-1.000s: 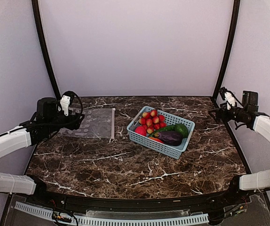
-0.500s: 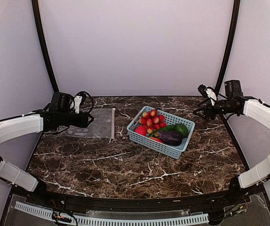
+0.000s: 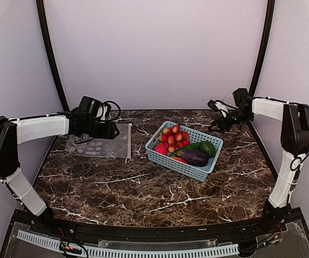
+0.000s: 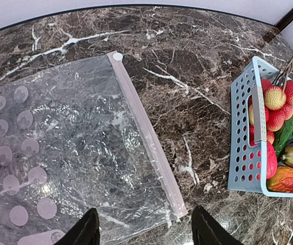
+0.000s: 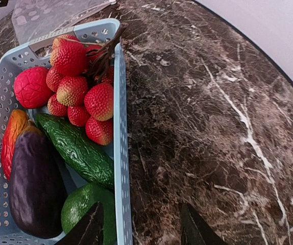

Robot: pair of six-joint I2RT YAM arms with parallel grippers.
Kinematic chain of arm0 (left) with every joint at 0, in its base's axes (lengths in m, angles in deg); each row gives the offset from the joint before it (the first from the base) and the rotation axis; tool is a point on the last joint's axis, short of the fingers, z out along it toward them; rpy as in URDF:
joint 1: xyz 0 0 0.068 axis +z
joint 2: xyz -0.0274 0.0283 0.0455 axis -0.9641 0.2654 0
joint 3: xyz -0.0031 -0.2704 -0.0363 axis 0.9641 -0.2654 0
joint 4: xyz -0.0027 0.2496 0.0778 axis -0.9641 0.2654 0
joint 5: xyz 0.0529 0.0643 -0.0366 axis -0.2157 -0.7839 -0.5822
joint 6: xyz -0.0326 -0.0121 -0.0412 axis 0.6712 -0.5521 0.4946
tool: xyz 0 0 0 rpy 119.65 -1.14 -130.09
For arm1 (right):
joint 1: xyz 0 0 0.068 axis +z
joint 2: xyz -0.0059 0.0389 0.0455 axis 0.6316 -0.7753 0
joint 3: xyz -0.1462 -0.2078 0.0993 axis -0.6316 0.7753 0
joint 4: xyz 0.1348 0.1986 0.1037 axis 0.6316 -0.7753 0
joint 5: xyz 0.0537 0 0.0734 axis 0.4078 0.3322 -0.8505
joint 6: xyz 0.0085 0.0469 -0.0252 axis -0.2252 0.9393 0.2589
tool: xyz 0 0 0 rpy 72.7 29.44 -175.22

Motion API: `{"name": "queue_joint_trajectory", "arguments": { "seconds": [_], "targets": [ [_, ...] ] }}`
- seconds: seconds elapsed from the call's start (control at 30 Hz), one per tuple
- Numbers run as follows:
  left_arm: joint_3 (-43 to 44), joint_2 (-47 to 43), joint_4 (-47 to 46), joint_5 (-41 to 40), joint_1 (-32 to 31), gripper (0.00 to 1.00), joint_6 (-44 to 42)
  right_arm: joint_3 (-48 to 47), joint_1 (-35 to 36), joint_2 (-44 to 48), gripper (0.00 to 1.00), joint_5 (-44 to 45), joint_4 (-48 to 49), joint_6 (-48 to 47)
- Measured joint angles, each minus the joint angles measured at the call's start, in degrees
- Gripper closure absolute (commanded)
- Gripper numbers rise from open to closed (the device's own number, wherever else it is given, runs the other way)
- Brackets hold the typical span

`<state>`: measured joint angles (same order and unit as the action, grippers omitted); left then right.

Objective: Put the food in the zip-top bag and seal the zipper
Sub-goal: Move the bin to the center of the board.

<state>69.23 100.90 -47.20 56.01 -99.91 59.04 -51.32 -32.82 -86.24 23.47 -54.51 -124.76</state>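
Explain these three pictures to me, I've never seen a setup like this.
It is two robot arms bolted to a marble-patterned table. One picture looks down from above and behind them. The other two come from cameras on each wrist, so the dark tips at the bottom belong to that arm. The left gripper hovers open over a clear spotted zip-top bag lying flat, its pale zipper along one edge. The right gripper hovers open over the edge of a light-blue basket holding toy food: eggplant, cucumber, berries, tomato, pepper, avocado. Neither gripper holds anything.
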Motion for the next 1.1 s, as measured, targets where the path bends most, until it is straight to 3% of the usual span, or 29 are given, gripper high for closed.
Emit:
{"name": "queue_joint_trajectory", "arguments": {
  "seconds": [0.3, 0.37, 0.47, 0.7, 0.8, 0.93, 1.1],
  "targets": [
    [-0.7, 0.8, 0.1, 0.4, -2.3, 0.40, 3.2, -10.3, 7.3, -11.2, 0.58, 2.7, -5.2, -0.4],
    [-1.9, 0.4, -0.2, 0.4, -2.5, 0.39, 3.6, -11.5, 8.4, -12.1, 0.63, 3.4, -5.9, -0.3],
    [-4.6, -0.9, -0.6, 0.4, -2.7, 0.40, 4.2, -12.3, 9.2, -12.5, 0.78, 4.2, -6.6, 0.0],
    [-8.1, -4.4, -2.4, 0.2, -2.9, 0.40, 5.4, -12.2, 9.2, -12.4, 0.93, 6.7, -7.3, 2.8],
    [-8.9, -5.9, -3.2, -0.1, -3.0, 0.40, 6.1, -10.1, 9.2, -11.3, 0.91, 8.8, -6.6, 5.3],
    [-9.3, -7.0, -4.1, -1.0, -3.4, 0.40, 7.3, -2.8, 9.2, -6.2, 1.00, 13.3, -4.2, 10.5],
    [-9.4, -7.4, -4.6, -1.9, -3.9, 0.40, 8.2, 7.1, 8.5, 2.3, 1.00, 18.3, -2.4, 18.2]
  ]
}}
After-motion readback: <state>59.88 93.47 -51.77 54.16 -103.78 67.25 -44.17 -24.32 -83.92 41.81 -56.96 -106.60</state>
